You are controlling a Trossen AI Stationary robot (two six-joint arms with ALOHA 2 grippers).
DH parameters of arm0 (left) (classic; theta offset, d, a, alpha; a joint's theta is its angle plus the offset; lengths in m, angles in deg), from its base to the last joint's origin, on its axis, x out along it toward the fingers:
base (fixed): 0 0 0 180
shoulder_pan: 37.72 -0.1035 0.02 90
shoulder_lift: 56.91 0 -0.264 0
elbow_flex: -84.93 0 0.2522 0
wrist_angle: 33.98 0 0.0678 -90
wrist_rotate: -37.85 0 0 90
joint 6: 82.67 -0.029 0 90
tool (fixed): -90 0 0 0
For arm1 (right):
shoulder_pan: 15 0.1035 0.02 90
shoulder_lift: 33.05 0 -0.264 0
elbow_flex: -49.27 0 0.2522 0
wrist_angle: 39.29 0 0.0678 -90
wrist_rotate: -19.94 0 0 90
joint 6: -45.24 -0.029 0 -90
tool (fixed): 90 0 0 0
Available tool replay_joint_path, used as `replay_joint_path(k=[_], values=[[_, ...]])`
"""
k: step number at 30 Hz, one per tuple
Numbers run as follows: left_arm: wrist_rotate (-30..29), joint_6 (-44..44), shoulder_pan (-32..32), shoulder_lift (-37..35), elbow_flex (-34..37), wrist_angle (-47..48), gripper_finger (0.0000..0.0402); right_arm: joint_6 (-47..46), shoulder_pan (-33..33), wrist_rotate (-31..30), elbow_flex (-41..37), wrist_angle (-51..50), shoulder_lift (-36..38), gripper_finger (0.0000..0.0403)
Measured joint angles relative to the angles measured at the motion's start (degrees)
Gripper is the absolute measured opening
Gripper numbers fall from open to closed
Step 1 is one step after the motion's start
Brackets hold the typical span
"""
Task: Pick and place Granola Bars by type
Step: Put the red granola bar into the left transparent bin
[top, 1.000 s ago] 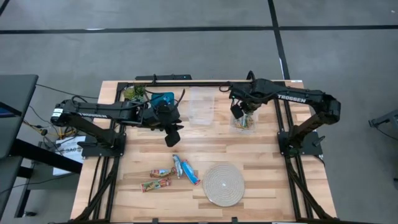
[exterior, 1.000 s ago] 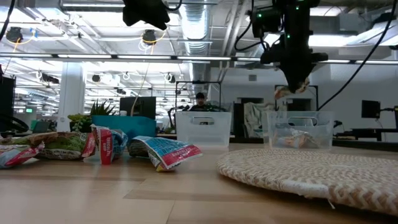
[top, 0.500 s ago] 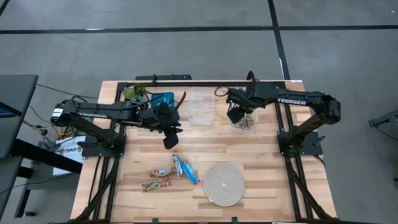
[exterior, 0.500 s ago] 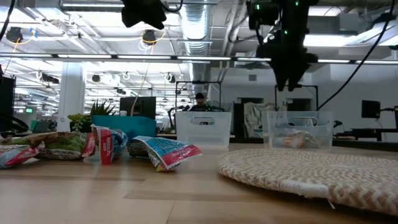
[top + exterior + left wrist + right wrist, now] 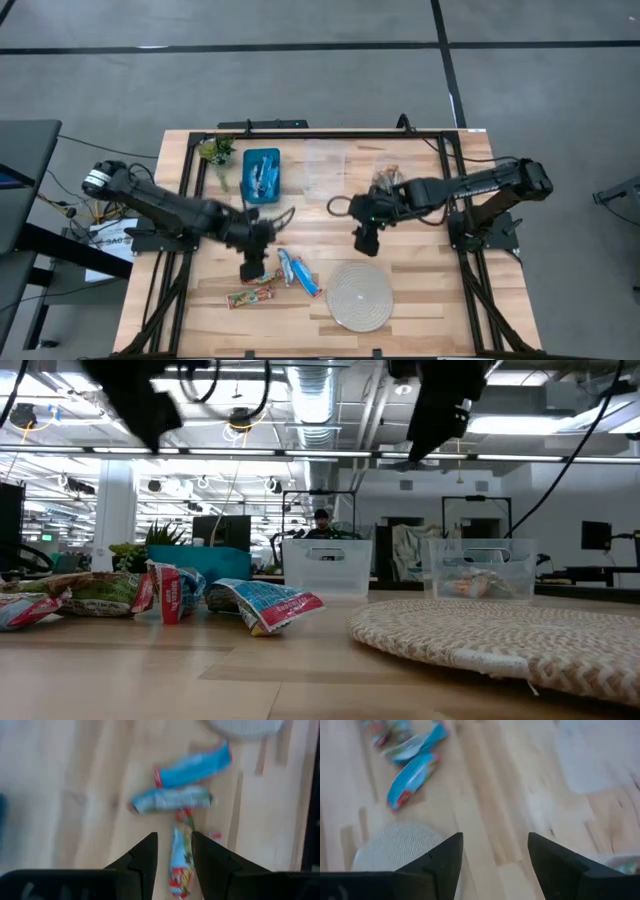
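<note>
Several Granola Bars lie flat on the wooden table near its front: two blue ones [image 5: 285, 265] [image 5: 306, 282] and two red-green ones [image 5: 258, 277] [image 5: 250, 297]. My left gripper [image 5: 252, 268] hovers open over the nearer-centre red-green bar [image 5: 181, 865], which shows between its fingers without being touched. My right gripper [image 5: 365, 240] hangs open over bare table at mid-table, right of the bars, with nothing between its fingers [image 5: 495, 840]. More blue bars lie in the teal bin [image 5: 262, 172], and other bars in the right clear bin [image 5: 393, 185].
An empty-looking clear bin [image 5: 325, 165] stands between the teal and right bins at the back. A round white woven disc [image 5: 360, 297] lies at the front right of the bars. A small green plant [image 5: 213, 150] sits at the back left. A black frame rail [image 5: 330, 134] borders the table.
My right gripper opened over the right clear bin and let go of a tan bar, then swung toward the table's near edge and left, to mid-table. My left gripper went from beside the teal bin toward the near edge and down over the loose bars.
</note>
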Motion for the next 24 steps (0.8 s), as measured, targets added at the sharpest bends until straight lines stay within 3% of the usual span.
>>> replay_joint_path(k=[8,17,24], values=[[-0.7,3.73,7.11,0.28,12.17,-5.53,0.011,11.86,5.01,8.96,0.0,8.88,-0.02,0.0203],[-1.53,2.64,10.78,3.26,17.06,-13.52,0.011,8.36,5.54,10.55,0.0,11.06,-0.04,0.0183],[2.93,0.05,11.31,11.18,17.06,-22.96,0.011,6.42,5.89,11.32,0.0,10.99,-0.07,0.017]])
